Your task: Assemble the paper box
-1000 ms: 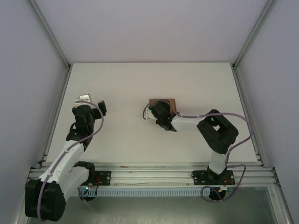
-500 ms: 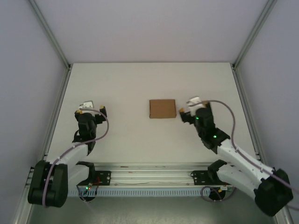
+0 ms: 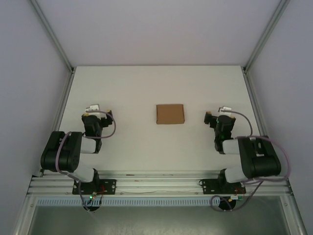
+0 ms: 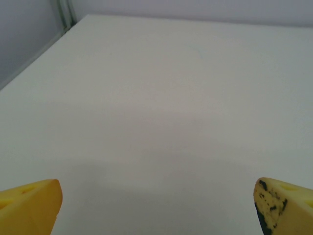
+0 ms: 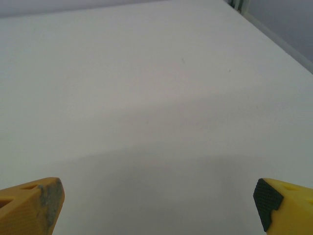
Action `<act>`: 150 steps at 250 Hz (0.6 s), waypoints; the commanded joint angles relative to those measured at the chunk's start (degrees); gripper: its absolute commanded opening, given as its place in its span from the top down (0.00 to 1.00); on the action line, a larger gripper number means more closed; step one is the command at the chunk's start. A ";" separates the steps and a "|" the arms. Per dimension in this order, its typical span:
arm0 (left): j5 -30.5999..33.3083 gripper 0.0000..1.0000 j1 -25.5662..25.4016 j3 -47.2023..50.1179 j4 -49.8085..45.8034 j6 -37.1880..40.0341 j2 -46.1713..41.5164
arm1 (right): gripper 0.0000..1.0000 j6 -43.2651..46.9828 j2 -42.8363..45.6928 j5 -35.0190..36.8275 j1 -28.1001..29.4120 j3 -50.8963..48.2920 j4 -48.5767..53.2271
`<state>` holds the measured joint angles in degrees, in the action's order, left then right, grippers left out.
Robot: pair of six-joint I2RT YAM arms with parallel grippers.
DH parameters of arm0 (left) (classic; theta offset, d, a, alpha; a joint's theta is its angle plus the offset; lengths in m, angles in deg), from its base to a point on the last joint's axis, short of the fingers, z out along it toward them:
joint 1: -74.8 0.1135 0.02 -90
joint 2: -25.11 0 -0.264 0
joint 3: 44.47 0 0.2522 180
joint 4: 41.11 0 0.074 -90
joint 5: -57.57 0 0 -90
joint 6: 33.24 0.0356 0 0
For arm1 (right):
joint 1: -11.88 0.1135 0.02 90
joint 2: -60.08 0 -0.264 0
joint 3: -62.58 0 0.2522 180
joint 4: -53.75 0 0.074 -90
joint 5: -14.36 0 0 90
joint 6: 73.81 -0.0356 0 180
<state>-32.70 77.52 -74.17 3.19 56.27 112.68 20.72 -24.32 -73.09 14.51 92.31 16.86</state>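
One paper box [image 3: 170, 114] is lying on the white table [image 3: 146, 83], a little above the centre of the top view. It is showing as a single closed brown rectangle with its long side running left to right, and nothing is touching it.

Two arms are sitting folded, one on each side of the lower half of that frame. The left gripper [image 3: 99, 113] is resting at the middle left, well apart from the box, and the right gripper [image 3: 216, 116] is resting at the middle right, nearer to the box but clear of it. The box is lying between the two grippers and slightly higher in the frame than either.

In the left wrist view, two yellow fingertips [image 4: 30, 205] are poking in at the bottom corners, one left and one right, with bare table spreading across the wide gap between them, so this pincer is standing wide open and holding nothing. In the right wrist view, two yellow fingertips [image 5: 29, 208] are likewise sitting in the bottom corners, the right one showing a black ribbed pad, and this pincer is also gaping wide and gripping nothing.

One metal rail [image 3: 156, 182] is running across the bottom of the top view, carrying both arm bases.
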 commanded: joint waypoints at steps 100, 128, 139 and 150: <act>-1.27 0.00 -0.52 -3.41 -2.78 0.14 -1.02 | 0.00 -6.07 -1.74 1.36 -2.63 6.25 2.54; -1.27 0.00 -0.52 -3.38 -2.53 0.15 -0.90 | 0.00 -6.14 -1.72 1.33 -2.62 6.58 3.20; -1.35 0.00 -0.53 -3.31 -2.29 0.17 -0.89 | 0.00 -6.14 -1.52 1.36 -2.59 6.54 3.43; -1.37 0.00 -0.48 -3.31 -2.37 0.20 -0.84 | 0.00 -6.19 -1.47 1.32 -2.59 6.62 3.60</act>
<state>-33.51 77.41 -76.93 1.36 56.25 112.46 15.52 -26.22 -73.49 12.04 98.43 20.00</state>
